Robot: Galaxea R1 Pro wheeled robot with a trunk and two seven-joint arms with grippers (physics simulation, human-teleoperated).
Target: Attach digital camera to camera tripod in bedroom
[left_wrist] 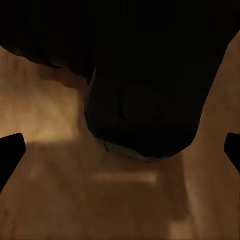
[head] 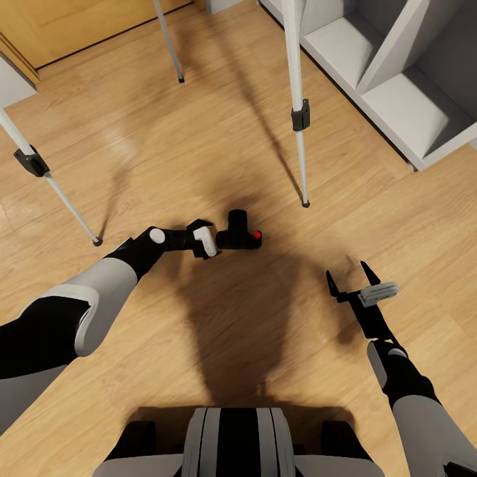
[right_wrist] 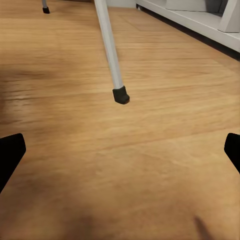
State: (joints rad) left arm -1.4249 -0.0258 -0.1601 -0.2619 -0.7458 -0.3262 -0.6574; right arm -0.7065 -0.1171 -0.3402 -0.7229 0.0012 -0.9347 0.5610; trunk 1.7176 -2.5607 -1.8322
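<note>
The digital camera (head: pixel 240 233), small and black with a red button (head: pixel 257 234) at its right end, lies on the wood floor between the tripod's legs. My left gripper (head: pixel 220 240) is right against the camera's left side. In the left wrist view the camera (left_wrist: pixel 145 110) looms dark and close, and the gripper (left_wrist: pixel 120 150) is open with its fingertips (left_wrist: pixel 10 150) far apart at the edges. The camera tripod shows as three silver-white legs (head: pixel 299 99), with one black foot (right_wrist: pixel 120 95) ahead of my right gripper (head: pixel 351 277), which is open and holds nothing.
White cube shelving (head: pixel 397 86) lies at the back right, close to the right tripod leg. An oak door (head: pixel 66 26) is at the back left. Two more tripod feet (head: pixel 97 242) (head: pixel 180 80) rest on the floor. My own base (head: pixel 238 437) is at the near edge.
</note>
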